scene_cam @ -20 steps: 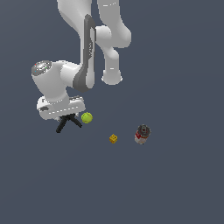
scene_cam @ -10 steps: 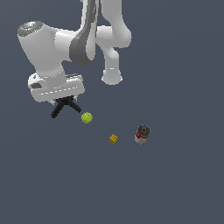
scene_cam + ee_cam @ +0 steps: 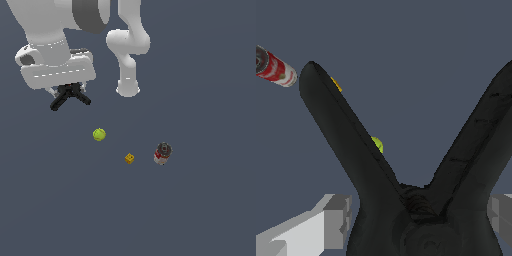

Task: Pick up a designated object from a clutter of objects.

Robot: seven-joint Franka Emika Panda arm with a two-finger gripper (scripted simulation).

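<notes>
Lifted the black clamp clear of the surface, gripper clenched on it; ball left behind.

Flat, even simulator lighting, no cast shadows or glare; edges slightly jagged.

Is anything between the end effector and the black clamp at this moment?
Nothing visible does. The black clamp already sits in the end effector, its handles splayed out below the hand; the ball, cube and can lie apart.
</notes>
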